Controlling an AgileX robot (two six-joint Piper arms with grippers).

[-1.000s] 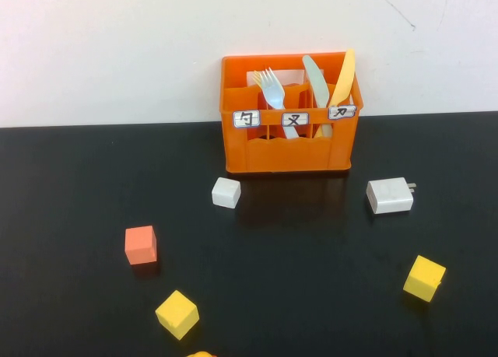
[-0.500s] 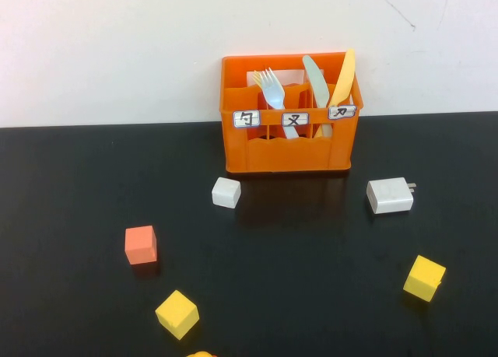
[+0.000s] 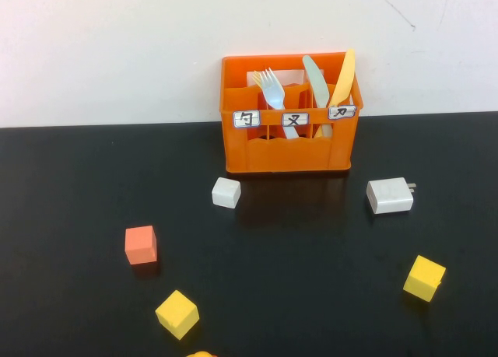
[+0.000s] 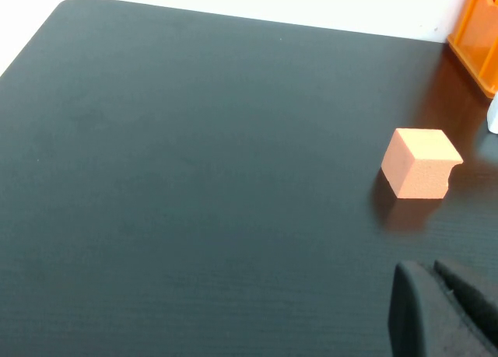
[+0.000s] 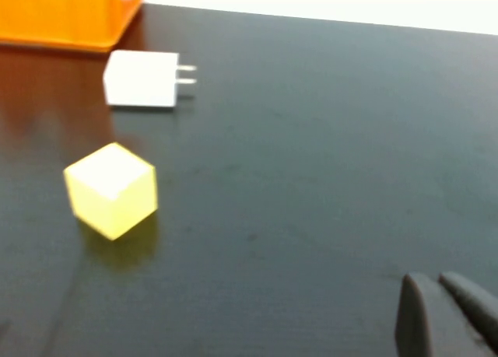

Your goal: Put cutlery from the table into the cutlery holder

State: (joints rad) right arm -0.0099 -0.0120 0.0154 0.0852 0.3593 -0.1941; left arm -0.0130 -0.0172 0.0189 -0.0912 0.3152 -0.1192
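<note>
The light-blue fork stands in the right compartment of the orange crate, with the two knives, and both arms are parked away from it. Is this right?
Not quite. The high view shows the light-blue fork in the middle compartment of the orange crate; only the two knives stand in the right one. The rest holds: the left gripper and right gripper are both shut, high over the table, away from the crate.

Light-blue fork upright, tines up, in orange crate's middle compartment

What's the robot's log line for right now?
blue fork: in crate middle slot | left claw: shut, near orange cube | right claw: shut, near yellow cube
</note>
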